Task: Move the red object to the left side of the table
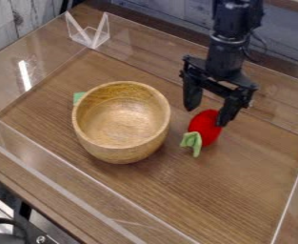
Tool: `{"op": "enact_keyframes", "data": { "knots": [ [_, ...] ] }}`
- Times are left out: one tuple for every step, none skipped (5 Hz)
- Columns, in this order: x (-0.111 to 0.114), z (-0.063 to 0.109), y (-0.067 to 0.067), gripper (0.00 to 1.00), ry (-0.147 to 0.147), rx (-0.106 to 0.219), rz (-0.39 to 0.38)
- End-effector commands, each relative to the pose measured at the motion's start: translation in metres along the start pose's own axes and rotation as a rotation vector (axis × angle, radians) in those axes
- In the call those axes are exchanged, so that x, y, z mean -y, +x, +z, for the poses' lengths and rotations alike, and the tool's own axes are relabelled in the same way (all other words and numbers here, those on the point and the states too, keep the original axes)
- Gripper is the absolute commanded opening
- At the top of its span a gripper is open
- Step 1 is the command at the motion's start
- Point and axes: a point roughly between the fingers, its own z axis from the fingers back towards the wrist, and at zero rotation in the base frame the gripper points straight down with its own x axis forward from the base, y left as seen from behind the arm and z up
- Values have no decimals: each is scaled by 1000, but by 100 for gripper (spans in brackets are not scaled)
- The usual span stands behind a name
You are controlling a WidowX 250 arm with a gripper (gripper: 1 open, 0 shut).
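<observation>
Your black two-fingered gripper [220,103] has its jaws spread wide in a released state, just above and around the upper end of the small red oval toy strawberry with green leaves [206,129], which lies on the brown wood-grain tabletop [170,195]; one fingertip partly hides that end, and you cannot tell whether it touches the fruit. Beside the gripper, toward the picture's left, sits an empty light-brown wooden bowl [121,121], and past its far rim a small green piece [79,97] shows only in part, while your arm is cut off at the top edge.
</observation>
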Motion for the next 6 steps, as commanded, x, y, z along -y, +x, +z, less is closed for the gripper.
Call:
{"op": "enact_keyframes", "data": {
  "knots": [
    [-9, 10, 15, 100, 5, 54, -81],
    [-11, 8, 16, 100, 5, 54, -72],
    [-13, 6, 16, 100, 4, 56, -62],
    [-14, 2, 14, 100, 8, 55, -95],
    [-16, -2, 12, 100, 11, 53, -127],
    [-17, -4, 10, 0, 15, 55, -151]
  ]
}}
